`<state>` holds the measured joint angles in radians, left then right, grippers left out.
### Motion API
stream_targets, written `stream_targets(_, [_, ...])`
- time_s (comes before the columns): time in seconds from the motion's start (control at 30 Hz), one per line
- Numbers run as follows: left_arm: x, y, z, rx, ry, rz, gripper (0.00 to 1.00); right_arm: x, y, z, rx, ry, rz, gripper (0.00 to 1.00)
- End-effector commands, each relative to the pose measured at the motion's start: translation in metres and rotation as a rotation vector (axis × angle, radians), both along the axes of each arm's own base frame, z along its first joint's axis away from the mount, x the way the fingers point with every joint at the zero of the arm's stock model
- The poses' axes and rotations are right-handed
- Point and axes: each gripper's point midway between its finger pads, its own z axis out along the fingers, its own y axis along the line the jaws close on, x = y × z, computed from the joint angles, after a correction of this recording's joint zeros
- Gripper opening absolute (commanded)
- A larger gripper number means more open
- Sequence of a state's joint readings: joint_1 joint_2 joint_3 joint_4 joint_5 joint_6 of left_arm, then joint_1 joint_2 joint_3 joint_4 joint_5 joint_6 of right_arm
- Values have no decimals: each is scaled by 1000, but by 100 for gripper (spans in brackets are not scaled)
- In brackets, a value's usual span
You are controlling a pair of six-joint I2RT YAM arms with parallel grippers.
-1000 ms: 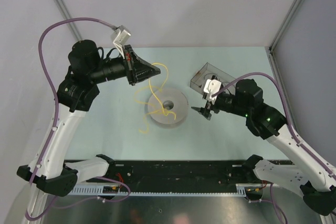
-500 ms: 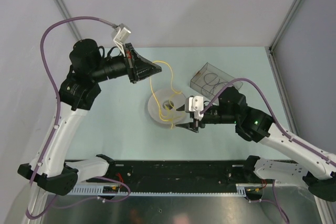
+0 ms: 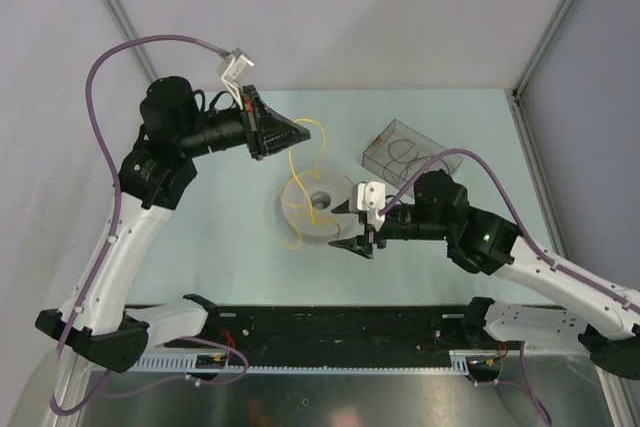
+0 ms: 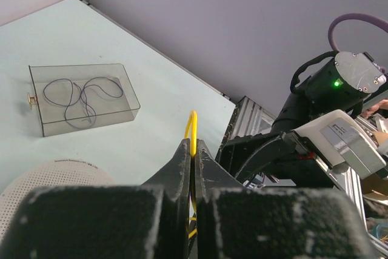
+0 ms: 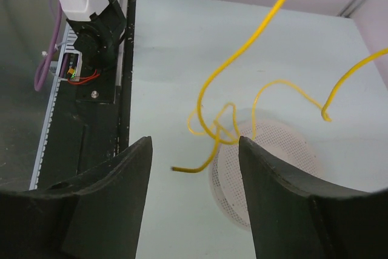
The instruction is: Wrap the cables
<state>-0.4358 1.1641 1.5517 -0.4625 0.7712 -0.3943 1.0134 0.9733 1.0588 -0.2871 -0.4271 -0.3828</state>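
The left gripper (image 4: 193,147) has its jaws pressed together on the yellow cable (image 4: 193,131), which stands up in a small arch just past the fingertips. In the top view this gripper hangs above the table (image 3: 220,232) at about 11 o'clock from the white perforated disc (image 3: 341,193), pointing toward 3 o'clock.

From the pinch the cable bows out in a loop toward 2 o'clock and drops to the disc. There it falls into a loose tangle over the 7 o'clock part of the rim. A free end lies off the disc on the table at about 7 o'clock.

The right gripper (image 3: 345,229) is at the disc's 5 o'clock edge, pointing toward 9 o'clock. Its jaws are partly open with an end of the yellow cable between them, not yet gripped. In the right wrist view the tangle sits ahead of the gap, clear of both fingers (image 5: 115,204).

At 2 o'clock from the disc, well apart from it, a clear plastic box (image 3: 400,153) sits on the table with a thin dark wire coiled loosely inside.
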Motion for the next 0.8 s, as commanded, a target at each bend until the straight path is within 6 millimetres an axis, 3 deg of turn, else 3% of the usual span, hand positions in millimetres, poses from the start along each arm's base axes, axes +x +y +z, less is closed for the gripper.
stream_targets(0.0, [-2, 0, 12, -36, -34, -7, 0, 9, -3, 6, 21, 60, -94, 64])
stream_targets(0.17, [-3, -1, 12, -39, -33, -14, 0, 40, -8, -1, 18, 47, -266, 46])
stream_targets(0.33, [-4, 0, 13, -42, -41, -16, 0, 37, -12, -11, -30, 41, -257, 24])
stream_targets(0.4, [-5, 0, 12, -42, -42, -17, 0, 34, -14, -13, -43, 37, -239, 19])
stream_targets(0.5, [-5, 0, 11, -41, -41, -19, 0, 30, -17, -15, -57, 32, -225, 20])
stream_targets(0.63, [-5, -1, 11, -42, -41, -24, 0, 30, -21, -21, -83, 34, -233, 37])
stream_targets(0.77, [-3, -2, 11, -45, -40, -25, 0, 32, -24, -31, -122, 47, -244, 40])
